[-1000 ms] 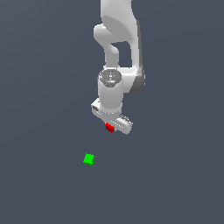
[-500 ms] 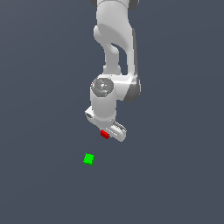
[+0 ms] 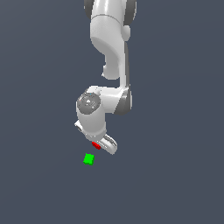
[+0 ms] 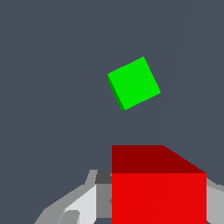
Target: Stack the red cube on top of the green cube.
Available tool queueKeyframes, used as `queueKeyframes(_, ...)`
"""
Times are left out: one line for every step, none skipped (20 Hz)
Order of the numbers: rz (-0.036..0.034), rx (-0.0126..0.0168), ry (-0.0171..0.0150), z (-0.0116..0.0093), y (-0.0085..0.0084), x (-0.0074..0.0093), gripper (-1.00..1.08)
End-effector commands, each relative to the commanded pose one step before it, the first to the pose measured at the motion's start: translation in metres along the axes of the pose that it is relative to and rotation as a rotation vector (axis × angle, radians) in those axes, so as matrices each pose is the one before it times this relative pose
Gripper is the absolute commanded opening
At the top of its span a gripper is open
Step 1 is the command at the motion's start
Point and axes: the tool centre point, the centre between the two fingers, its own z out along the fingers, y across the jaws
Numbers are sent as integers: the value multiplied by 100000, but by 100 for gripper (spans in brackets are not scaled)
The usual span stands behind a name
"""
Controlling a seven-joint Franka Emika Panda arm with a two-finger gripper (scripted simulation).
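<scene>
The green cube (image 3: 89,159) lies on the dark grey floor, alone. My gripper (image 3: 98,146) is shut on the red cube (image 3: 96,145) and holds it in the air, just above the green cube and toward the exterior view's right of it. In the wrist view the red cube (image 4: 158,186) sits large between the fingers (image 4: 78,205), and the green cube (image 4: 134,83) shows on the floor beyond it, turned at an angle. The two cubes are apart.
The white arm (image 3: 111,48) comes down from the top of the exterior view over the plain dark grey floor (image 3: 175,175).
My gripper has moved down and toward the exterior view's left with the red cube, closing in on the green cube. The green cube has not moved.
</scene>
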Motion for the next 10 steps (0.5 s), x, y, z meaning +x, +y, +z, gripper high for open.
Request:
queueKeyframes(-58,69,68,409,50,1450,-100)
queueKeyframes(0,0,0,166,25,532,-100)
queueKeyframes(0,0,0,161,23,518,-100)
queueKeyframes(0,0,0,156,21,503,-100)
queueKeyframes(0,0,0,145,18,471,-100)
queueKeyframes(0,0,0,133,15,433,-100)
queueKeyframes(0,0,0,121,12,398,-100)
queueKeyframes(0,0,0,110,10,364,-100)
queueKeyframes(0,0,0,100,8,333,-100)
queueKeyframes(0,0,0,90,6,303,-100)
